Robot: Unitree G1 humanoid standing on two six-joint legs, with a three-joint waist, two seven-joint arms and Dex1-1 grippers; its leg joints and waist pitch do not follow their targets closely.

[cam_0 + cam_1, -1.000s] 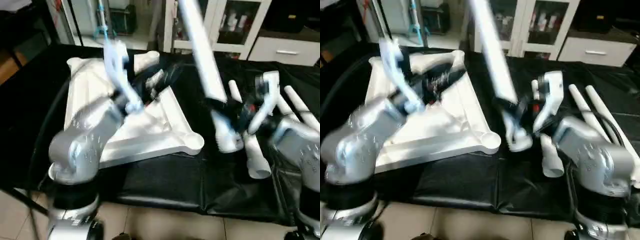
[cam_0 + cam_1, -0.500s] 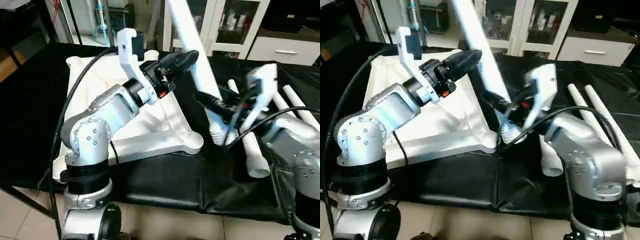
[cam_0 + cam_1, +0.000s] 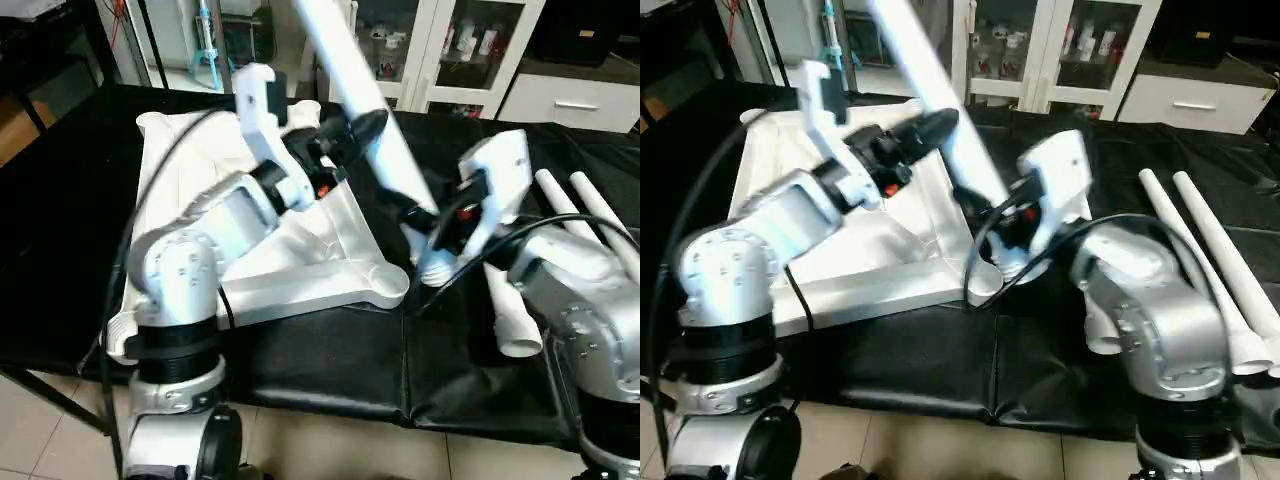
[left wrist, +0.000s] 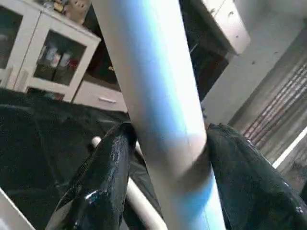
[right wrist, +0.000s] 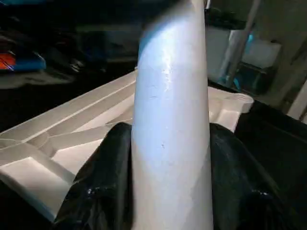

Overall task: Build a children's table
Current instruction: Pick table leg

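The white tabletop [image 3: 300,235] lies underside up on the black-covered table, its ribs and round corner sockets showing. A long white leg [image 3: 360,90] slants up and away to the left, and both grippers hold it. My left gripper [image 3: 365,125] is shut on the leg's middle, the tube [image 4: 163,96] clamped between its black fingers [image 4: 105,177]. My right gripper [image 3: 415,215] is shut on the leg [image 5: 172,134] lower down. The leg's thick lower end [image 3: 435,265] hangs just right of the tabletop's near right corner socket [image 3: 385,285].
Three spare white legs lie on the black cloth at the right: one close by [image 3: 510,310] and two side by side farther right [image 3: 1200,240] [image 3: 1240,300]. White cabinets [image 3: 470,50] stand behind the table. The table's front edge [image 3: 330,405] is close below.
My left gripper has left the tabletop and closed on the leg's middle. The right gripper has carried the leg's lower end left, toward the near right corner socket.
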